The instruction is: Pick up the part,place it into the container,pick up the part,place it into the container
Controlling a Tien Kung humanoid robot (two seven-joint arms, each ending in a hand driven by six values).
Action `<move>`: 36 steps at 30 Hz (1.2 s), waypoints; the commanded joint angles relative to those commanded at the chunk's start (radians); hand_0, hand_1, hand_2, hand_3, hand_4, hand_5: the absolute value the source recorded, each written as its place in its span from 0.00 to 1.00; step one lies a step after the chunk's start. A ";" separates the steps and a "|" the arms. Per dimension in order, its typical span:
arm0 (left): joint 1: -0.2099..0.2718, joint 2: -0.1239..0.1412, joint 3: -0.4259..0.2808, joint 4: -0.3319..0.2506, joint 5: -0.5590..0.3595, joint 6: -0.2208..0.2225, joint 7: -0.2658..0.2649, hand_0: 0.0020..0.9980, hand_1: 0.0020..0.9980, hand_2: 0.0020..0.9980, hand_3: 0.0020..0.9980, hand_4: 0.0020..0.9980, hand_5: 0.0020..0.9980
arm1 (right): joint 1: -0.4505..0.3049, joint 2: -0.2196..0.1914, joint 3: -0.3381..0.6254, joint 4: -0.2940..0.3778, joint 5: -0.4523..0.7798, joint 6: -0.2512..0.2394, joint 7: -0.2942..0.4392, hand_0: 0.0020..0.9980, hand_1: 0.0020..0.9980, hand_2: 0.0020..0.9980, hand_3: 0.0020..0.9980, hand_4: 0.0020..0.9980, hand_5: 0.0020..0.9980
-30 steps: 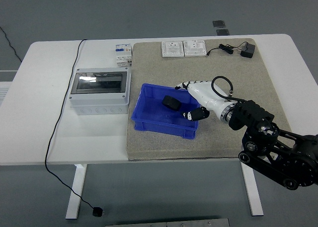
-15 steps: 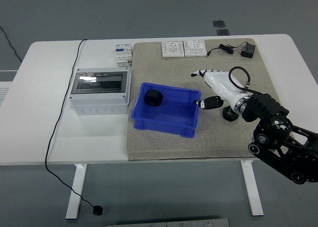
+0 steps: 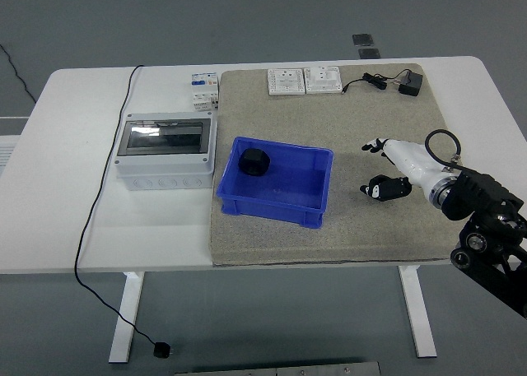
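Blue container [image 3: 315, 187] on grey mat: one black part [image 3: 254, 161] now inside, far-left corner | right hand [image 3: 387, 169] has drawn back rightward, thumb and fingers spread open at second black part, grip uncertain | first placement done.

Part [image 3: 254, 162] in container [image 3: 275, 182] on mat [image 3: 346, 129], enclosure box [image 3: 164, 152] to its left.

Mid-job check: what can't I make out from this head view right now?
- Second part: none lies clear on the mat. The dark shape under the right hand may be the part or the hand itself.
- Left hand: outside the frame.
- Grey box contents: behind its tinted lid.
- Wall plates markings: too small.
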 joint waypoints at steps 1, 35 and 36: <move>0.000 0.000 0.000 0.000 0.001 0.000 0.000 0.71 0.57 0.53 0.53 0.55 0.49 | -0.002 0.003 -0.002 -0.008 -0.002 -0.001 0.003 0.75 0.77 0.80 0.81 0.82 0.26; 0.001 0.000 -0.004 0.000 0.005 -0.001 0.002 0.71 0.57 0.53 0.52 0.54 0.48 | -0.002 0.031 -0.035 -0.101 -0.229 0.012 -0.010 0.44 0.53 0.50 0.59 0.26 0.00; 0.001 0.000 -0.003 0.000 0.005 0.000 0.002 0.71 0.57 0.53 0.52 0.54 0.48 | -0.002 0.031 -0.034 -0.103 -0.233 0.012 -0.009 0.44 0.53 0.50 0.59 0.26 0.00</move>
